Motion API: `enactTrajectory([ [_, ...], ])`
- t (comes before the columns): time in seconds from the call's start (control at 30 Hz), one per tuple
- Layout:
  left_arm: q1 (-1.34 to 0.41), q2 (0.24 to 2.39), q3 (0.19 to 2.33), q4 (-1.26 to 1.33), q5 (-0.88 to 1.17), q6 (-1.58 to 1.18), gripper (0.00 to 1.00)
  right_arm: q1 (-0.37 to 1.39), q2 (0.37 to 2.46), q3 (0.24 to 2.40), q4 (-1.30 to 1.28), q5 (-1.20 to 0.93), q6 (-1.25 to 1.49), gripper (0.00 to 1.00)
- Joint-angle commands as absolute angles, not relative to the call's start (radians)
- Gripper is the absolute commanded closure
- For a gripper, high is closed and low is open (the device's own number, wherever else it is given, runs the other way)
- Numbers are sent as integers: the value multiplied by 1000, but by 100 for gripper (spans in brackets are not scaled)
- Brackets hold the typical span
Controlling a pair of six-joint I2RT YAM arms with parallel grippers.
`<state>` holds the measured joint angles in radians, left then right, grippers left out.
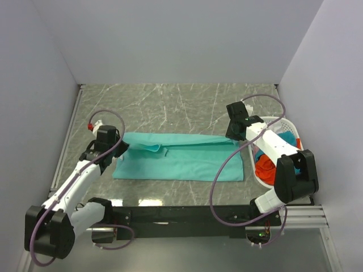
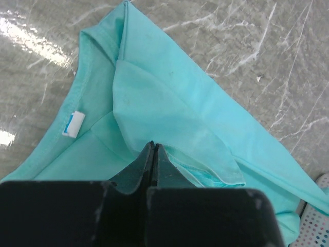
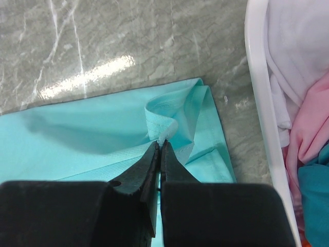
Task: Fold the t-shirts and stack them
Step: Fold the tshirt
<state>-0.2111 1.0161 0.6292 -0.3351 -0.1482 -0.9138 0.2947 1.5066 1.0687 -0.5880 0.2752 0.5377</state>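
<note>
Matt teal cloth t-shirt (image 1: 181, 161) lies on glossy marbled table (image 1: 170, 102).

One teal-green t-shirt (image 1: 178, 163), one white basket (image 1: 276, 120) heaped with at least three more shirts (image 1: 265, 167) (the pile hides any others), and two robot arms (image 1: 74, 184).

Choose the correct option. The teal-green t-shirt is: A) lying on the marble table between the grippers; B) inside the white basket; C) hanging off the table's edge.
A: the teal-green t-shirt lies on the table, left gripper and right gripper shut on its ends.
</note>
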Motion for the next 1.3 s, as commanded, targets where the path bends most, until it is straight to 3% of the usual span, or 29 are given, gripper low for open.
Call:
enactTrajectory([
  [0.0, -215, 950, 600, -356, -161, -942, 100, 299, 1451, 1039, -561, 284, 532, 100],
  [0.23, -215, 874, 522, -408, -160, -1002, 100, 302, 1436, 977, -548, 276, 532, 100],
  [0.37, -215, 862, 491, -484, -184, -1041, 98, 307, 1424, 922, -538, 275, 551, 95],
  [0.43, -215, 856, 489, -535, -199, -1071, 79, 311, 1411, 881, -540, 288, 564, 81],
  [0.47, -215, 853, 491, -585, -190, -1086, 47, 311, 1404, 870, -540, 291, 561, 65],
  [0.5, -216, 838, 491, -603, -181, -1092, 35, 311, 1387, 856, -546, 296, 561, 57],
  [0.57, -218, 813, 491, -638, -176, -1117, 13, 314, 1361, 851, -575, 305, 560, 50],
  [0.63, -221, 764, 486, -637, -140, -1114, 1, 322, 1309, 851, -597, 311, 555, 46],
  [0.73, -221, 718, 485, -597, -109, -1112, 0, 337, 1237, 865, -604, 278, 529, 40],
  [0.9, -224, 788, 526, -494, -38, -1077, 1, 348, 1215, 899, -500, 42, 469, 22],
  [1.27, -291, 1209, 581, -242, 72, -1028, 1, 357, 1563, 1104, -469, -11, 459, 21],
])
